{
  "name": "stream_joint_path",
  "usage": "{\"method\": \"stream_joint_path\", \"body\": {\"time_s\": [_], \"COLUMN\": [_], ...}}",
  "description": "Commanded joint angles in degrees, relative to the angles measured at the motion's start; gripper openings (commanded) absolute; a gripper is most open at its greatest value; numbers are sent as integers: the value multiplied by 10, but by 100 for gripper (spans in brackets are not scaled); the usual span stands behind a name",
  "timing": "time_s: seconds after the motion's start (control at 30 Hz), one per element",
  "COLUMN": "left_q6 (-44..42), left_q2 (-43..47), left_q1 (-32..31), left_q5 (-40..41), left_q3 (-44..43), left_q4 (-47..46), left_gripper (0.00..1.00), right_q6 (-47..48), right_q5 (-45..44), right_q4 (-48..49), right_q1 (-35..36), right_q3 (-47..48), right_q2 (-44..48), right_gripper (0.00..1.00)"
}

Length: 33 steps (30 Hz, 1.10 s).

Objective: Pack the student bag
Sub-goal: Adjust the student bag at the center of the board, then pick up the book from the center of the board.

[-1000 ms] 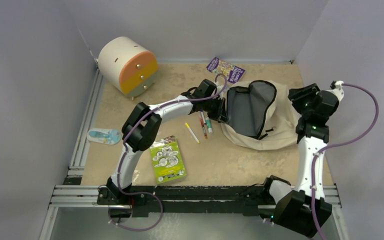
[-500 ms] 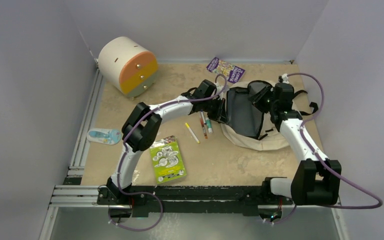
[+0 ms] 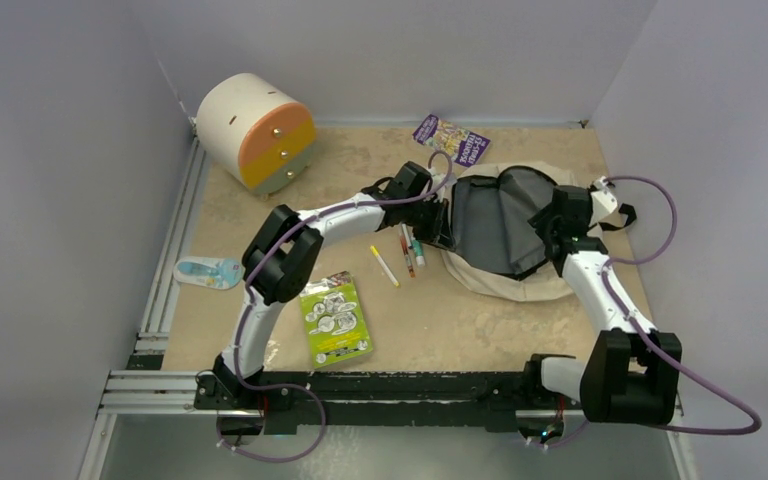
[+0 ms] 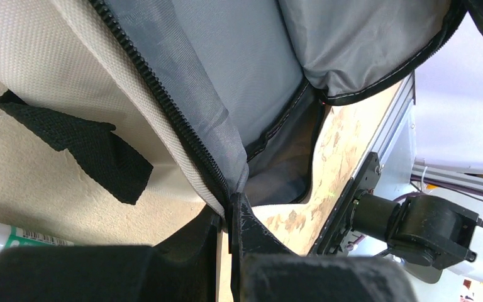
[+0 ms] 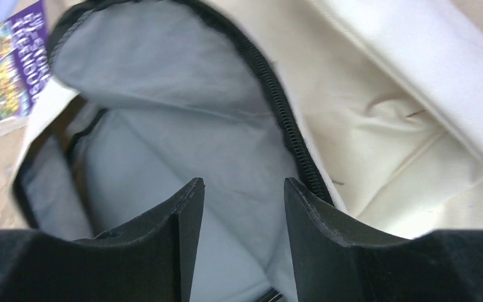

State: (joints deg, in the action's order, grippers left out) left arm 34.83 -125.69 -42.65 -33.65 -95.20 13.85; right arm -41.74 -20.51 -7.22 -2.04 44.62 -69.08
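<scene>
The student bag (image 3: 505, 282) lies on its side at the back right, cream fabric with its grey-lined mouth (image 3: 500, 225) gaping. My left gripper (image 3: 441, 222) is shut on the bag's zipper edge at the mouth's left side. In the left wrist view the fingertips (image 4: 229, 206) pinch the black zipper and the lining (image 4: 226, 69) spreads beyond. My right gripper (image 3: 546, 222) hovers at the mouth's right side. In the right wrist view it (image 5: 244, 189) stands open with nothing between the fingers, the grey lining below and the zipper (image 5: 283, 113) just right of it.
A cream drawer unit (image 3: 255, 130) with an orange front stands at the back left. A purple book (image 3: 452, 139) lies behind the bag. Markers (image 3: 408, 248) and a yellow pen (image 3: 384, 266) lie left of the bag, with a green package (image 3: 335, 320) and a blue item (image 3: 208, 272) nearer.
My right arm swung in from the right wall to the bag's mouth, then drew back to its right rim. The mouth now lies wider and flatter. The left arm held still.
</scene>
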Motion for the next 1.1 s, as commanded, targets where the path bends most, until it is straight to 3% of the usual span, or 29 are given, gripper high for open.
{"method": "stream_joint_path", "body": {"time_s": [0.0, 0.2, 0.4, 0.6, 0.87, 1.07], "left_q6": [-13, -16, -18, -18, -41, -44], "left_q2": [44, 50, 64, 101, 153, 155], "left_q1": [1, 2, 2, 2, 2, 4], "left_q5": [4, 9, 9, 8, 39, 35], "left_q3": [7, 8, 12, 13, 14, 12], "left_q4": [-7, -3, -3, -7, 3, 9], "left_gripper": [0, 0, 20, 33, 38, 38], "right_q6": [9, 12, 16, 24, 42, 65], "right_q5": [-15, 80, 124, 127, 212, 346], "right_q4": [38, 89, 102, 74, 44, 134], "right_q1": [-44, -101, -111, -113, -113, -112], "right_q3": [-27, -54, -57, -27, 38, 54], "right_q2": [-15, -76, -123, -43, 16, -31], "right_gripper": [53, 54, 55, 56, 57, 47]}}
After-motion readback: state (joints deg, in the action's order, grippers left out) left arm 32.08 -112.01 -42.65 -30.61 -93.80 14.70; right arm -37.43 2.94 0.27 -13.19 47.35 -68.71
